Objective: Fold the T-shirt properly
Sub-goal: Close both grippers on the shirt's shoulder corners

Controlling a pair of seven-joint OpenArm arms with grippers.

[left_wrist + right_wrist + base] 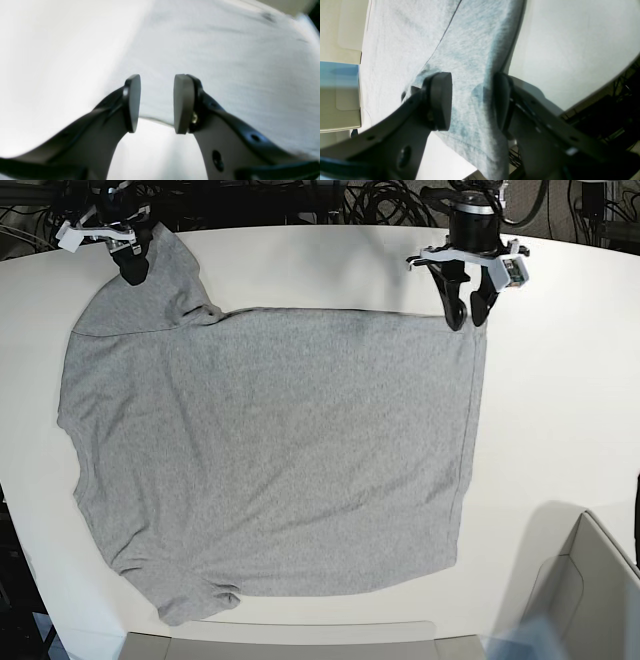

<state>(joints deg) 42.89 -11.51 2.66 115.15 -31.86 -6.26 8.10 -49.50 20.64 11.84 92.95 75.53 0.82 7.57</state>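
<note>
Heather-grey cotton covers most of the white table (560,430): the T-shirt (270,450) lies spread flat with its plain side up, the hem running down the base view's right side and the sleeves toward the left; one sleeve reaches the far left corner of the table, the other bunches into small wrinkles near the front edge.

The left gripper (470,315) stands at the far right corner of the shirt, pointing down at the hem corner; in the left wrist view its two dark pads (183,103) stand partly apart with bare cloth and the shirt's edge showing between them, and nothing is pinched there; that view is blurred.

The right gripper (132,265) sits at the far left sleeve; in the right wrist view its jaws stand wide, one pad (441,101) on either side of a raised ridge of sleeve fabric; the cloth runs between the pads, but whether they press on it I cannot tell.

At the front right of the base view the corner of a pale open box (585,590) shows beside the table; its visible inside is bare pale wall; a blurred blue patch (520,642) lies at the bottom edge just left of it.
</note>
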